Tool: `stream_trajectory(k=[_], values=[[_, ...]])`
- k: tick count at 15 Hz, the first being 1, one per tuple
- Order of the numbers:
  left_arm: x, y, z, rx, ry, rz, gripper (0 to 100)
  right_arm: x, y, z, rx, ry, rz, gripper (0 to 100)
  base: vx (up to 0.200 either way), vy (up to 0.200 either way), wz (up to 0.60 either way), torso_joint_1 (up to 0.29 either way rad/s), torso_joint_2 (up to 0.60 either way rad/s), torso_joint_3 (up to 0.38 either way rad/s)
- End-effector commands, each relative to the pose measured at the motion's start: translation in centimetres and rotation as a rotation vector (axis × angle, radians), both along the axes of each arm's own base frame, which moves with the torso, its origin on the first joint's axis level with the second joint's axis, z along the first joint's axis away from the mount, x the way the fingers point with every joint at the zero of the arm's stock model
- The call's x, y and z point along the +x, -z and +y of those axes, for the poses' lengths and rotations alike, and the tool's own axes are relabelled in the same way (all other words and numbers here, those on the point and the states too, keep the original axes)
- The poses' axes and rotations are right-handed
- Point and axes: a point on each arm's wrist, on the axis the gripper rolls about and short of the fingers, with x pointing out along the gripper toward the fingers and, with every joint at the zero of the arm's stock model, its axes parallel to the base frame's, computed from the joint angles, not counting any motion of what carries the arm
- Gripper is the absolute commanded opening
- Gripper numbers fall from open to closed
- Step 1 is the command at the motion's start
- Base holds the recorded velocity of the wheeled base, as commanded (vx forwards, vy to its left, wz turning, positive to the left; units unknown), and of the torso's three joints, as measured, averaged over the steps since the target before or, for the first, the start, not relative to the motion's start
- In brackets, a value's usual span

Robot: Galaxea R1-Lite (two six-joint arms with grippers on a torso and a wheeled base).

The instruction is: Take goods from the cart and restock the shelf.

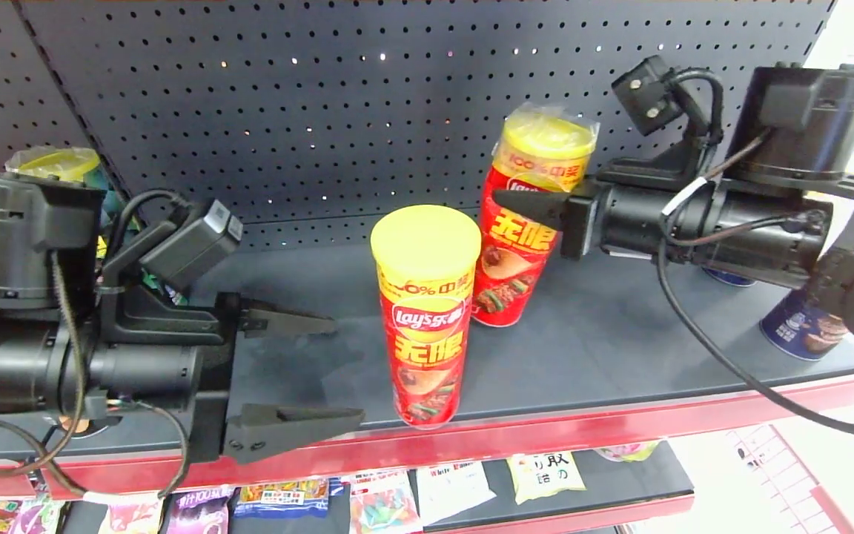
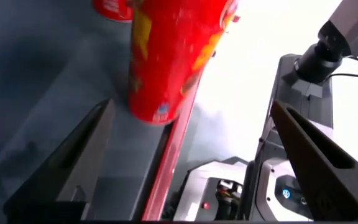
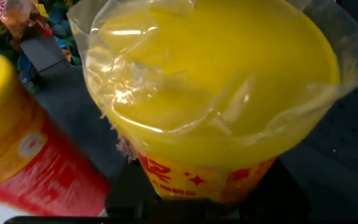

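Observation:
Two red chip cans with yellow lids stand on the grey shelf (image 1: 605, 348). The front can (image 1: 423, 319) is upright close to the shelf's red front edge. The back can (image 1: 527, 222), its top wrapped in clear plastic, leans slightly near the pegboard. My right gripper (image 1: 538, 211) is shut on its upper part, one finger (image 1: 527, 206) across the front. The right wrist view shows this wrapped lid (image 3: 216, 81) up close and the front can (image 3: 17, 143) beside it. My left gripper (image 1: 345, 371) is open to the left of the front can, apart from it. In the left wrist view, the can (image 2: 166, 62) stands beyond the spread fingers (image 2: 73, 168).
Dark blue cans (image 1: 798, 326) stand at the shelf's right end behind my right arm. Another yellow-lidded can (image 1: 56, 163) is at the far left. The pegboard (image 1: 323, 111) closes the back. Snack packets (image 1: 397, 497) lie on the lower shelf.

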Motion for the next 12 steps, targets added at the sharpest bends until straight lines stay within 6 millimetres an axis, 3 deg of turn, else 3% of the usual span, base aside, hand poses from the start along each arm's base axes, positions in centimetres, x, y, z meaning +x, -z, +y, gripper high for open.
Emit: stream_trajectory(k=[1,5,12], values=[[-1.6,-0.5,1.5,-0.016,-0.035,-0.035,100,2.5,1.8,2.4,-0.021,-0.027,0.033,0,0.0,0.0,0.0,0.0,0.0,0.0],[-1.6,-0.7,2.0,-0.01,-0.078,-0.047,100,3.1,2.2,4.7,-0.019,-0.068,0.031,0,0.0,0.0,0.0,0.0,0.0,0.0],[-1.5,-0.8,2.0,-0.01,-0.082,-0.054,100,3.1,2.5,4.9,-0.023,-0.07,0.043,0,0.0,0.0,0.0,0.0,0.0,0.0]])
